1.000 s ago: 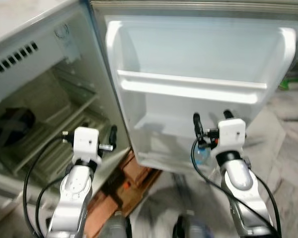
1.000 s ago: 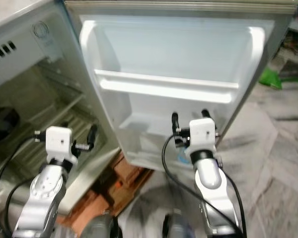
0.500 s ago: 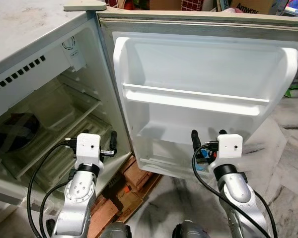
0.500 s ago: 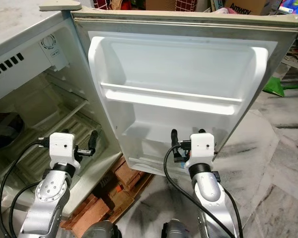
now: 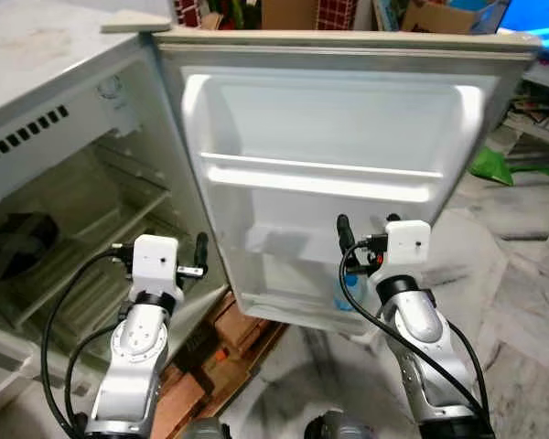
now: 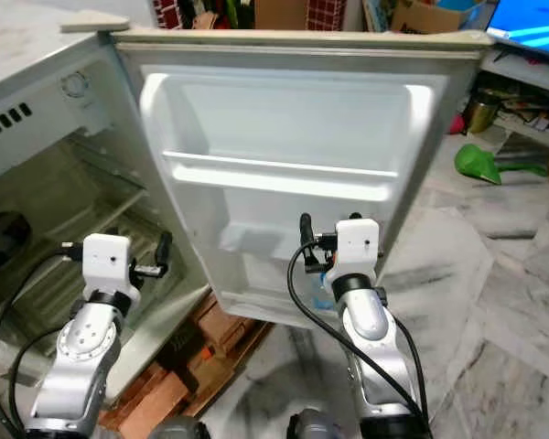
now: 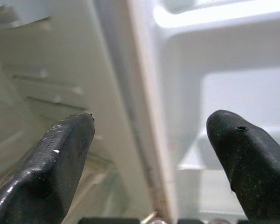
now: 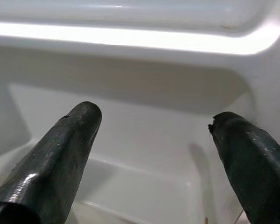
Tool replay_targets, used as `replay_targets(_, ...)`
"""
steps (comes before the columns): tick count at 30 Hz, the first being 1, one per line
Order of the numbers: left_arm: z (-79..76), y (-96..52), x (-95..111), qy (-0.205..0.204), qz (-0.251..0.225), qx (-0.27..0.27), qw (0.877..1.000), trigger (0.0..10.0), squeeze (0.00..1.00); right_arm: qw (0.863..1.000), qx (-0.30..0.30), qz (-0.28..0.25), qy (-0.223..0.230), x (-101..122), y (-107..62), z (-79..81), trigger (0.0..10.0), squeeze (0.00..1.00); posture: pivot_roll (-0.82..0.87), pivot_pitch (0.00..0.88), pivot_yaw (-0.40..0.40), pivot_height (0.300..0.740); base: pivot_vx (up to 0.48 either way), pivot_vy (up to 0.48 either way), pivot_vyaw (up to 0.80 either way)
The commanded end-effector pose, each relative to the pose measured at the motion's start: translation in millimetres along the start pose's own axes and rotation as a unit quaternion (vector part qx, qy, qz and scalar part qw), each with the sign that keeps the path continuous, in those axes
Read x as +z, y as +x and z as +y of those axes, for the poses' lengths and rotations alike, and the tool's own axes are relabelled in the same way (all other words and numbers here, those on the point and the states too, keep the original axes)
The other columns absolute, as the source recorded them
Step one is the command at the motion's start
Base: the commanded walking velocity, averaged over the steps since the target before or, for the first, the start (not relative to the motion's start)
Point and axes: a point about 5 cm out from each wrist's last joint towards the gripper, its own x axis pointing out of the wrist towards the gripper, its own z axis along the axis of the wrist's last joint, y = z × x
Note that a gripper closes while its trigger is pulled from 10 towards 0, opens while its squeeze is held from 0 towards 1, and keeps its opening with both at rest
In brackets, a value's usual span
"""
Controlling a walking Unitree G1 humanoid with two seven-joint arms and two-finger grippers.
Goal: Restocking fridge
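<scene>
White moulded plastic lines the inside of the open fridge door [image 5: 329,119], which is swung wide and faces the camera; a rail shelf [image 5: 320,176] crosses it at mid height, and a lower door bin [image 5: 284,297] sits beneath; a small clear bottle with a blue label [image 5: 348,294] is seen low in that bin, partly hidden behind the right arm, and its exact seating cannot be told; the right gripper [image 5: 366,236] is raised just in front of the lower part of the door, above the bottle, with its two black fingers [image 8: 65,154] spread apart and nothing held between them, the door's rail and bin being seen past them in the right wrist view; the left gripper [image 7: 154,158] is held near the hinge edge, between the door and the fridge cabinet [image 5: 64,183], its fingers [image 7: 56,158] likewise parted and empty; wire shelves [image 5: 119,210] are seen inside the cabinet, with a dark round object [image 5: 18,242] further in, too blurred to name; wooden blocks [image 5: 229,338] lie beneath the fridge on a marble floor [image 5: 522,302]; a green object [image 6: 485,163] rests on the floor well beyond the door.
</scene>
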Motion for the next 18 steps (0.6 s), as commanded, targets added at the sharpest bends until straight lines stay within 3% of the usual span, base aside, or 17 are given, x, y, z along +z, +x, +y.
replay_targets(1,7.3,-3.0,-4.4,0.010,0.008,0.010,1.000,10.0,0.00,1.000,-0.002,-0.008,0.005,1.8,0.2,1.4,10.0,0.00,0.05,0.066,0.044,0.740,0.000,-0.420,0.00)
replay_targets(7,3.7,-4.2,-7.1,0.012,0.010,0.002,1.000,10.0,0.00,1.000,0.003,-0.021,-0.011,2.9,2.3,-2.2,10.0,0.00,0.04,0.051,0.044,0.740,0.000,-0.414,0.00)
replay_targets(18,3.7,-3.0,-6.6,0.017,0.008,-0.002,1.000,10.0,0.00,0.999,0.014,-0.029,-0.027,4.0,7.2,-3.8,10.0,0.00,0.05,0.044,0.052,0.740,0.000,-0.383,0.74)
